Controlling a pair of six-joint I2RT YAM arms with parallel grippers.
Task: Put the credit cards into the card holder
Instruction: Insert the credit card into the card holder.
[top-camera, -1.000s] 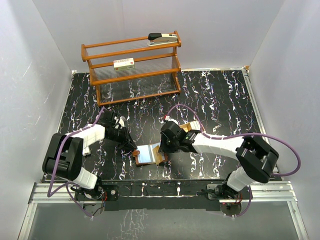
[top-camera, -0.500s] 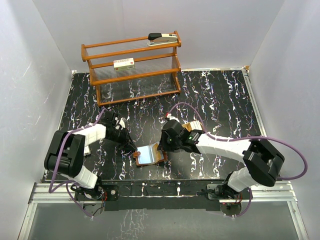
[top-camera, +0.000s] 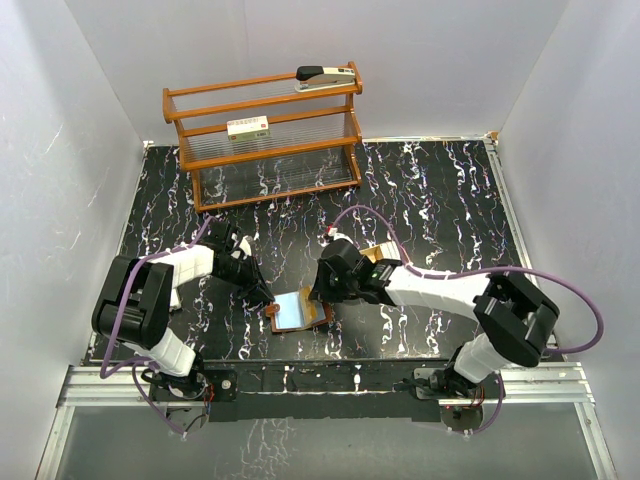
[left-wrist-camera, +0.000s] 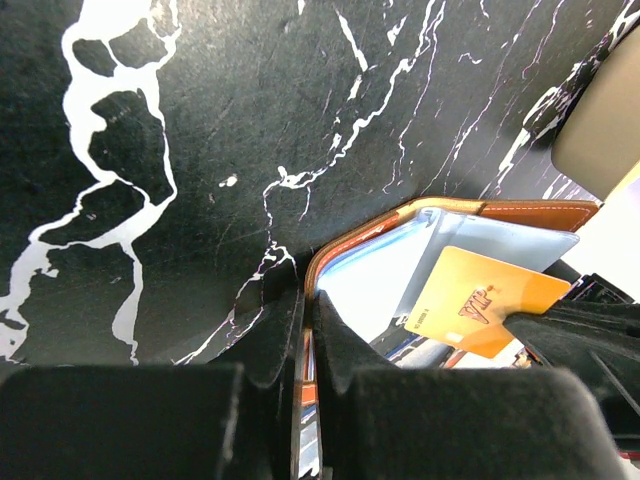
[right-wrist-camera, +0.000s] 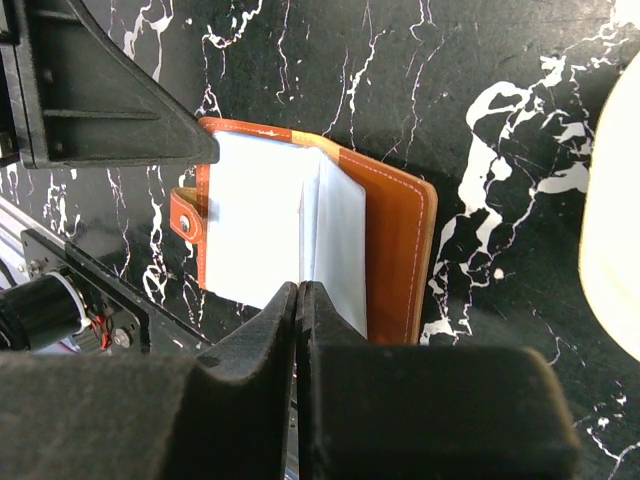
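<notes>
Item: wallet (top-camera: 298, 310), brown leather, lying open on the worktop (top-camera: 430, 190) near its front edge, between the two arms; snap tab at its left edge, tan lining. Contents: pale blue-white leaves inside, whether seated cards or sleeves cannot be told. Associated: one yellow card (left-wrist-camera: 480, 305), tilted over the open wallet, its near corner over the pale leaves, not in a pocket. Left pincer (left-wrist-camera: 305, 305): jaws together, clamped on the wallet's left rim and, by the look of it, pinning it down. Right pincer (right-wrist-camera: 299, 295): jaws together above the wallet's fold; in the left wrist view its black tip seems to pinch the yellow card's far corner, though the grip itself is partly hidden. Progress, as judged: insertion under way, this card at the mouth but not yet slid home; sliding it in and letting go remain. No other loose card can be made out. Surroundings: wooden rack (top-camera: 262, 140) at the back, a stapler (top-camera: 325, 76) on top, a small red-labelled box (top-camera: 248, 127) on its shelf.
</notes>
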